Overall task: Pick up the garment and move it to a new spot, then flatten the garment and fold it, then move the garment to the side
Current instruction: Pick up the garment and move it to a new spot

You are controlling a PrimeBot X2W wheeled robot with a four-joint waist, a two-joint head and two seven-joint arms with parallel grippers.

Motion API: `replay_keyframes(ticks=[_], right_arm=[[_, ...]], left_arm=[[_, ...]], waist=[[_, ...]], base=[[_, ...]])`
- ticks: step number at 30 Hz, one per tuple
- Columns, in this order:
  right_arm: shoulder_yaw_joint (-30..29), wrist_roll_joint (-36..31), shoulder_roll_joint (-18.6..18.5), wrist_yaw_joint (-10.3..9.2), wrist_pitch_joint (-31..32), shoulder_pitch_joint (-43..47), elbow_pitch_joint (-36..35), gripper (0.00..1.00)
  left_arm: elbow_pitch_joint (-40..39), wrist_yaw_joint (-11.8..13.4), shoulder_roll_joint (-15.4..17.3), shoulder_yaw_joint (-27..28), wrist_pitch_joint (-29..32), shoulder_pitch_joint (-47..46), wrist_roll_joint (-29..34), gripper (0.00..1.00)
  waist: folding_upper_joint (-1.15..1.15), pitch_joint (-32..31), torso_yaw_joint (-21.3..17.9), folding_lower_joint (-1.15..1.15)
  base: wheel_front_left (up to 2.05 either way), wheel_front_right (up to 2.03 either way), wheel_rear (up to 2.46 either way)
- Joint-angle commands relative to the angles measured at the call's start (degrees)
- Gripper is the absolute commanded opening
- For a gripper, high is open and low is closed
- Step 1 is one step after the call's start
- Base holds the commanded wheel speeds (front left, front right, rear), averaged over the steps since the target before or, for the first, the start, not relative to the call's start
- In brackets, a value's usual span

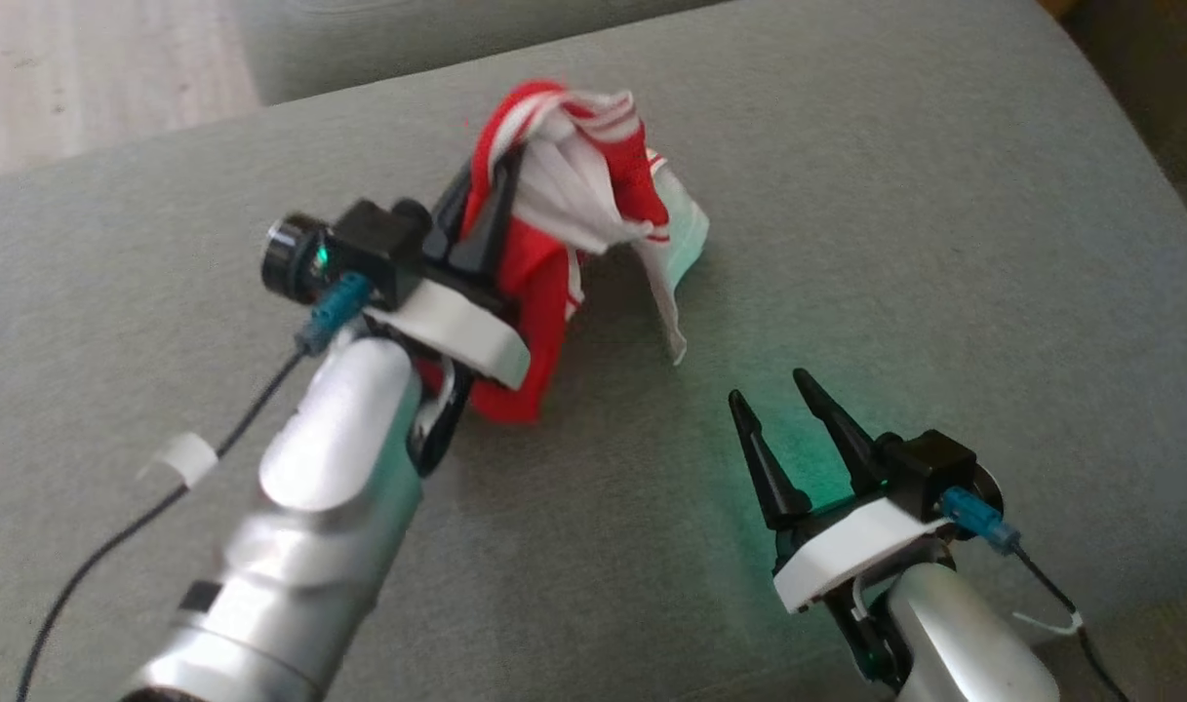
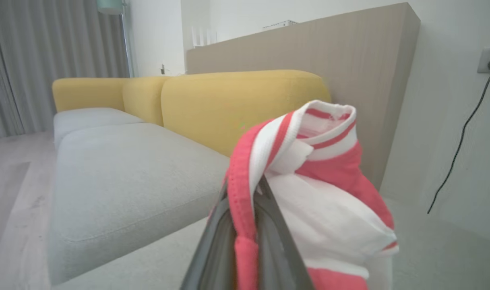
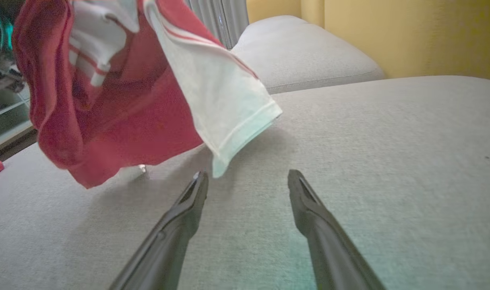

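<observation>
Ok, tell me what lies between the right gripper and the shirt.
Nothing but bare grey cushion. The head view shows that stretch between the right gripper and the shirt; the right wrist view shows it too.

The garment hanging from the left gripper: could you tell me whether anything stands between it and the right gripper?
Nothing visible does. Only bare grey cushion lies between the open right gripper and the garment, whose white hem hangs just beyond its fingertips.

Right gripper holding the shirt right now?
No, the right gripper has its fingers spread with nothing between them above the grey cushion, while the red-and-white shirt hangs from the left gripper.
</observation>
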Motion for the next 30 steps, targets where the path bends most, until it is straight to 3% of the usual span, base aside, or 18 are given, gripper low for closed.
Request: replay_keyframes(ticks=[1,2,8,17,30], right_arm=[[1.1,0.3,0.5,0.19,-0.2,-1.3,-1.9,1.0],[1.0,0.3,0.5,0.19,-0.2,-1.4,-1.9,1.0],[-1.1,-0.2,0.5,0.19,-0.2,-0.9,-2.1,1.0],[-4.9,-1.7,0.5,0.19,-0.2,1.0,-2.5,1.0],[-7.6,-3.0,0.5,0.19,-0.2,3.3,-1.6,1.0]], left_arm=[[-0.9,0.2,1.0,1.4,-0.5,0.1,-0.1,0.49],[-0.5,0.6,0.9,1.7,-0.5,1.0,-0.1,1.0],[-1.2,3.0,2.0,5.7,-0.5,7.8,0.9,1.0],[-9.8,6.4,3.6,16.1,-0.5,24.8,3.5,1.0],[-17.6,3.7,0.5,25.6,-0.5,42.7,7.8,1.0]], waist=[[0.0,0.6,-1.3,0.0],[0.0,0.6,-1.3,0.0],[0.0,-0.9,2.1,0.0],[0.0,-4.7,10.5,0.0],[0.0,-7.4,15.5,0.0]], base=[[0.0,0.0,0.0],[0.0,0.0,0.0],[0.0,0.0,0.0],[0.0,0.0,0.0],[0.0,0.0,0.0]])
